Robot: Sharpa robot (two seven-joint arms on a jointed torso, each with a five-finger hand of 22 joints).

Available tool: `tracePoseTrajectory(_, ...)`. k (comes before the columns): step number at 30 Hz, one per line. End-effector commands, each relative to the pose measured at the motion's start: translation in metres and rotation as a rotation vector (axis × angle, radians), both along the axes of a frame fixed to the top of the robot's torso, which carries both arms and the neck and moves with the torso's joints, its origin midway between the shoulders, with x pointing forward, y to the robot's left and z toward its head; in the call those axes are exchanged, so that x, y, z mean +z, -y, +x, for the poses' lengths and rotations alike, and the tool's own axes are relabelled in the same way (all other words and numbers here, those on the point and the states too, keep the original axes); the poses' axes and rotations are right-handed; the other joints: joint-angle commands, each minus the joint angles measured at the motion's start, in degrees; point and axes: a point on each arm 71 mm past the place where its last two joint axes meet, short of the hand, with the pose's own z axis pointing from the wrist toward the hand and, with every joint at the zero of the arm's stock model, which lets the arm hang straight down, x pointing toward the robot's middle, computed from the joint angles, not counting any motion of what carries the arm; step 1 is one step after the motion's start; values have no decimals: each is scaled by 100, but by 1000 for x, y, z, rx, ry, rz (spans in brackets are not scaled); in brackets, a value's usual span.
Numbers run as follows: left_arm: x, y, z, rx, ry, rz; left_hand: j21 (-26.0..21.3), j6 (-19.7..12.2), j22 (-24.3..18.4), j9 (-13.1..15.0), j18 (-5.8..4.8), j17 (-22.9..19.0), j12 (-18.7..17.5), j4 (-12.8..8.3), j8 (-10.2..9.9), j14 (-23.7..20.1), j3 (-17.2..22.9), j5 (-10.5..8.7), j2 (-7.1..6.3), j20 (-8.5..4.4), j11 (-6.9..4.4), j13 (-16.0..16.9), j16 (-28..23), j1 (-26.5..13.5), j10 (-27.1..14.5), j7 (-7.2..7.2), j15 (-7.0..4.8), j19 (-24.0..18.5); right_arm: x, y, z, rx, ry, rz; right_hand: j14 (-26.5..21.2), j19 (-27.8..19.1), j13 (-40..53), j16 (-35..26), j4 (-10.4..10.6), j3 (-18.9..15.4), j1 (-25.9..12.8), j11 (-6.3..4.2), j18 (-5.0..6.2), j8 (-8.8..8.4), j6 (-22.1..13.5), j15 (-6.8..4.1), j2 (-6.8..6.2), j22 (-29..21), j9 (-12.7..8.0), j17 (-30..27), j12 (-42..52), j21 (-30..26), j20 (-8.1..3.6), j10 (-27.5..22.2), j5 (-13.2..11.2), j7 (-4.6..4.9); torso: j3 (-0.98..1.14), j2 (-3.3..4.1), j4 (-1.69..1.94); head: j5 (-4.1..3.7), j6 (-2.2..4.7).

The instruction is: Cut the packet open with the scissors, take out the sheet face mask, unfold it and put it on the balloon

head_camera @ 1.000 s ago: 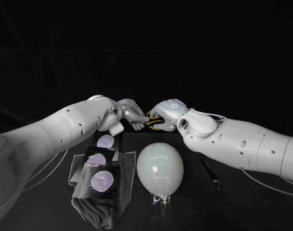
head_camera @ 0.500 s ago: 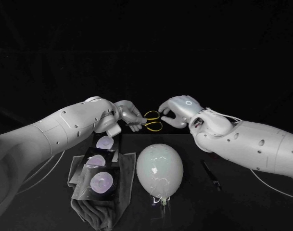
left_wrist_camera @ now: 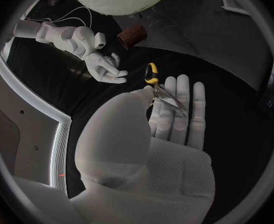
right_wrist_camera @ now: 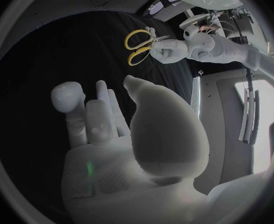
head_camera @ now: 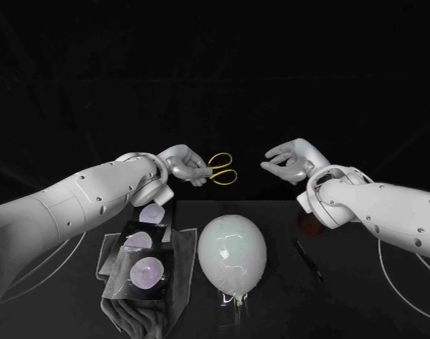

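head view: left hand [head_camera: 186,167] raised, fingers [head_camera: 196,175] pinching scissors [head_camera: 221,169]; right hand [head_camera: 294,161] empty, fingers [head_camera: 276,167] apart.

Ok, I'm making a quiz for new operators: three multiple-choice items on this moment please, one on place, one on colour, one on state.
1. Where is the balloon? A on the table beside the packets; B in a box; C hanging overhead.
2. The scissors' handles are: A red; B yellow; C blue.
3. The right hand is: A gripping the scissors; B holding a packet; C empty.
Key: 1 A, it lies by the packets; 2 B, yellow loops jut from the left hand; 3 C, its fingers hold nothing.
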Motion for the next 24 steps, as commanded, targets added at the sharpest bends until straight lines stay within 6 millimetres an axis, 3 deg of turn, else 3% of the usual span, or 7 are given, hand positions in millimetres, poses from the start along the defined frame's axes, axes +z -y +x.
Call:
tracePoseTrajectory(1,9,1,-2,-3,138,-84,19,5,5,166,76,6,-23,-686,2,-20,687,11,23,0,-85,6,-23,-45,39,-21,-17,-44,-16,-5,-1,56,-152,128,63,-9,-9,71,-2,-95,-96,14,-78,-25,-75,52,19,328,-21,61,-36,20,55,-108,-33,8,8,5,8,-9,13)
tracePoseTrajectory(7,5,0,-3,-1,151,-112,25,3,9,169,77,7,-25,-689,0,-23,690,11,24,1,-84,7,-26,-47,36,-20,-16,-48,-29,-16,-5,84,-187,175,38,-45,-1,174,21,-375,-186,53,-63,-9,-159,87,78,389,-56,128,-22,11,103,-272,-107,42,7,15,9,-3,19)
tracePoseTrajectory(15,-1,3,-5,-10,141,-122,31,1,13,173,77,9,-27,-690,-1,-26,693,10,27,2,-82,7,-28,-52,34,-19,-15,-52,-33,-28,-7,86,-169,236,68,-24,-10,347,69,-623,-232,96,-70,-14,-246,129,190,477,-92,292,-24,131,146,-457,-209,82,-3,16,2,-41,19)
tracePoseTrajectory(24,-3,9,-9,-33,137,-133,37,-1,18,178,76,10,-28,-693,-3,-28,694,10,28,4,-81,7,-31,-56,32,-18,-14,-58,-35,-41,-7,100,-168,274,43,-52,-8,369,113,-805,-254,118,-60,-15,-311,149,247,503,-116,278,-14,100,172,-529,-243,108,6,10,11,-79,8)
